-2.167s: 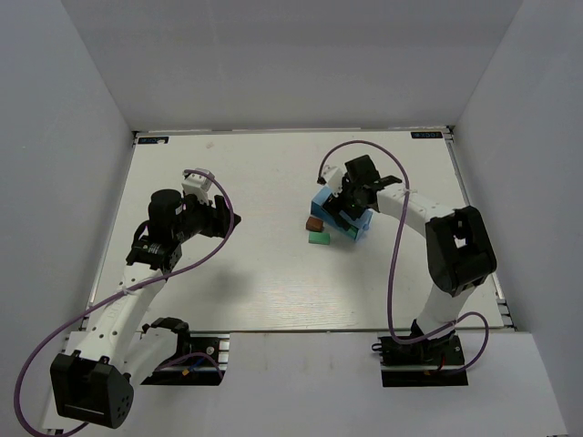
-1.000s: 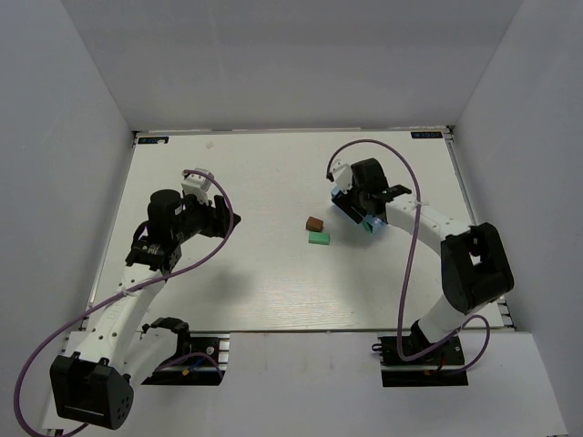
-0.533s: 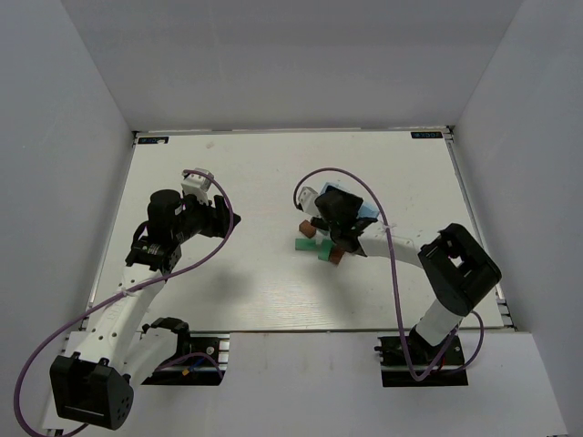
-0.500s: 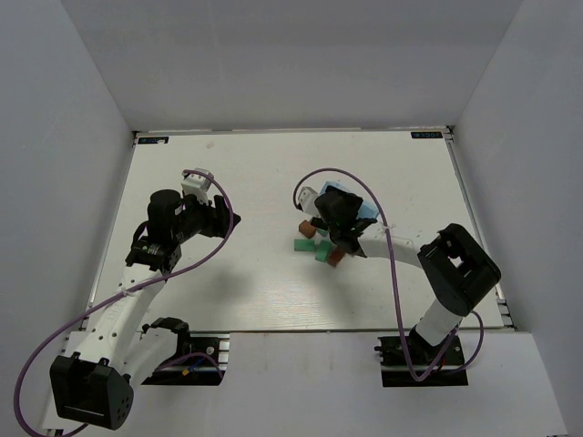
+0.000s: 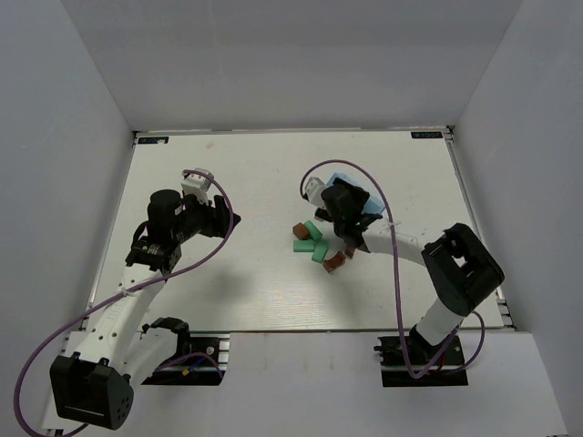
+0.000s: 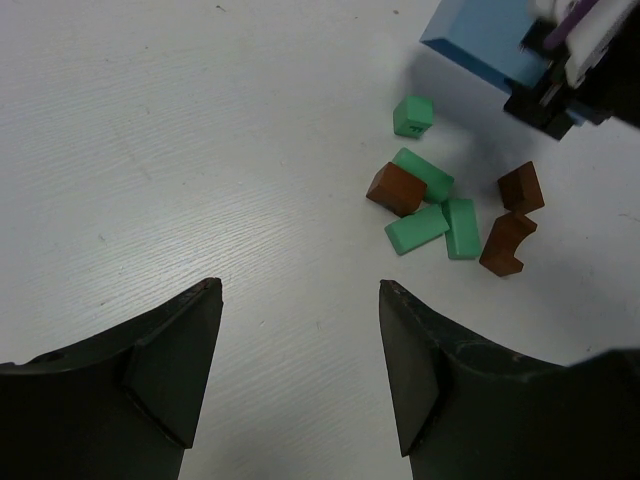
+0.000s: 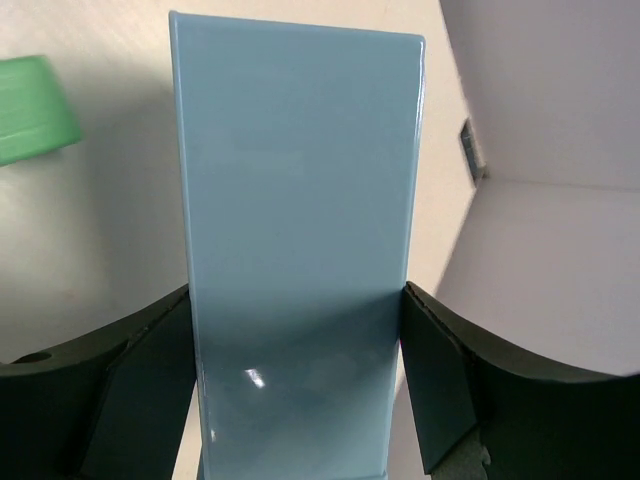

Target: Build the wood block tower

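Note:
Several wood blocks [image 5: 315, 242], mint-green and reddish-brown, lie loose in a small cluster mid-table, and no tower shows in any view. The left wrist view shows the same cluster [image 6: 445, 205], with one green cube [image 6: 413, 115] apart from it. My right gripper [image 5: 348, 208] is shut on a small blue box [image 7: 298, 180], held just right of the cluster and above the table. One green block [image 7: 30, 110] peeks past the box's left side. My left gripper [image 6: 298, 290] hangs open with nothing between its fingers, well left of the blocks [image 5: 221, 214].
The blue box [image 6: 490, 35] and the right wrist hang just beyond the cluster in the left wrist view. White walls enclose the table [image 5: 228, 282] on the left, back and right.
The right gripper raised and turned the blue box near the middle. More blocks now lie scattered there than the two before. The left arm has not moved.

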Available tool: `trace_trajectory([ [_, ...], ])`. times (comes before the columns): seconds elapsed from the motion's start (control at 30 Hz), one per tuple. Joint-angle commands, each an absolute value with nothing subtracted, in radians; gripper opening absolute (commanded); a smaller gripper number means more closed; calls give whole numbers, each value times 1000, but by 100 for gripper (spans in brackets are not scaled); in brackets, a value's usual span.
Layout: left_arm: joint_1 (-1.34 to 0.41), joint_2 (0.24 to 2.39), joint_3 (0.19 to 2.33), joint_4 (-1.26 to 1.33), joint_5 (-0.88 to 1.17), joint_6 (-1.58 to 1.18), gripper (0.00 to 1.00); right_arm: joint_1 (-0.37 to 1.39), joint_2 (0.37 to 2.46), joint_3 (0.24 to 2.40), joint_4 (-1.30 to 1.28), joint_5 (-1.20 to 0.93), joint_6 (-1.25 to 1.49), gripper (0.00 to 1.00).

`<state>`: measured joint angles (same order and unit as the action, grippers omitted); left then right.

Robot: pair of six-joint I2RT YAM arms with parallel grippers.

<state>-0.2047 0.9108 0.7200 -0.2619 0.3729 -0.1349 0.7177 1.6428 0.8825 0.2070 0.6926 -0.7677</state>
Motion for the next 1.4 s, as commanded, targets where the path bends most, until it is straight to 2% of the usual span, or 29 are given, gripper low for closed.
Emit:
trace_trajectory([
  [0.0, -207, 890, 746, -261, 364, -129, 74, 591, 1549, 1041, 19, 553, -561, 0],
  [0.07, -207, 890, 746, -261, 364, -129, 74, 536, 1542, 1101, -32, 456, -500, 0],
  [0.2, -207, 899, 746, -261, 373, -129, 74, 313, 1560, 1195, -179, 200, -379, 0],
  [0.23, -207, 899, 746, -261, 373, -129, 74, 289, 1580, 1213, -234, 61, -358, 0],
  [0.33, -207, 899, 746, -261, 383, -129, 74, 136, 1679, 1356, -377, -110, -256, 0],
  [0.37, -207, 899, 746, -261, 383, -129, 74, 115, 1701, 1392, -424, -270, -221, 0],
  [0.47, -207, 908, 746, -261, 393, -129, 74, 16, 1793, 1478, -509, -490, -143, 0],
  [0.6, -207, 908, 746, -261, 393, -129, 74, -52, 1920, 1587, -580, -676, -112, 0],
  [0.9, -207, 908, 736, -252, 403, -129, 74, -138, 2088, 1663, -612, -825, -51, 0],
  [1.0, -207, 908, 736, -252, 403, -129, 74, -156, 2131, 1675, -607, -860, -23, 10],
  [1.1, -207, 917, 736, -252, 403, -129, 74, -176, 2169, 1700, -612, -861, -17, 32],
  [1.13, -207, 917, 736, -252, 403, -129, 74, -178, 2175, 1704, -611, -853, -20, 45],
  [1.2, -207, 917, 736, -252, 403, -129, 74, -189, 2186, 1704, -614, -850, -25, 50],
  [1.23, -207, 917, 736, -252, 403, -129, 74, -192, 2187, 1701, -614, -842, -28, 60],
  [1.37, -207, 917, 736, -252, 403, -129, 74, -204, 2195, 1704, -618, -836, -32, 80],
])
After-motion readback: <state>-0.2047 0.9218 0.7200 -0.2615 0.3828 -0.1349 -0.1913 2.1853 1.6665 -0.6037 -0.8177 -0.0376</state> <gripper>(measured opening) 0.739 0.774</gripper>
